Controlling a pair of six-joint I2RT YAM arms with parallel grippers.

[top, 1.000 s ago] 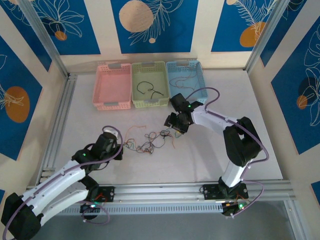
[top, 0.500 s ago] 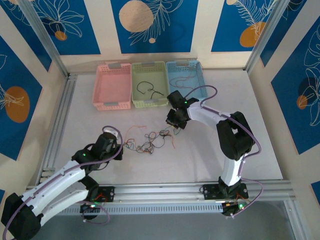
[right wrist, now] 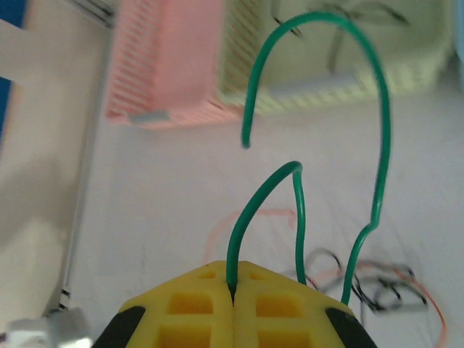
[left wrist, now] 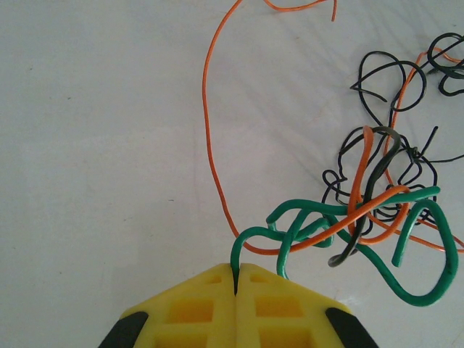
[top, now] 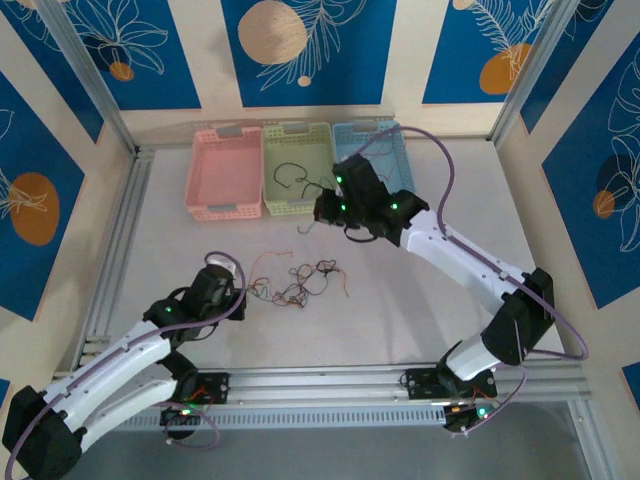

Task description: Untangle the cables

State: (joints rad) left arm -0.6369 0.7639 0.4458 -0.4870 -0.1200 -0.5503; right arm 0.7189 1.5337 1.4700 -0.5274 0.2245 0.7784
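Observation:
The cables (top: 300, 282) lie as a knot of black, orange and green strands mid-table. In the left wrist view the same tangle (left wrist: 377, 203) spreads to the right, and a long orange strand (left wrist: 209, 145) curls away up the table. My left gripper (left wrist: 235, 279) is shut on a green cable (left wrist: 250, 239) at the knot's left edge, low over the table (top: 243, 293). My right gripper (right wrist: 233, 286) is shut on a separate green cable (right wrist: 380, 123), which arches free in the air. It hangs raised near the baskets (top: 322, 212), with the knot (right wrist: 362, 286) below it.
Three baskets stand in a row at the back: pink (top: 225, 175), green (top: 285, 200) with a black cable (top: 290, 172) inside, and blue (top: 390, 140), partly behind my right arm. An aluminium rail (top: 120, 250) runs along the table's left edge.
My right gripper has shut on a green cable at the knot's right end and has risen with it toward the baskets. The left gripper has held still, shut.

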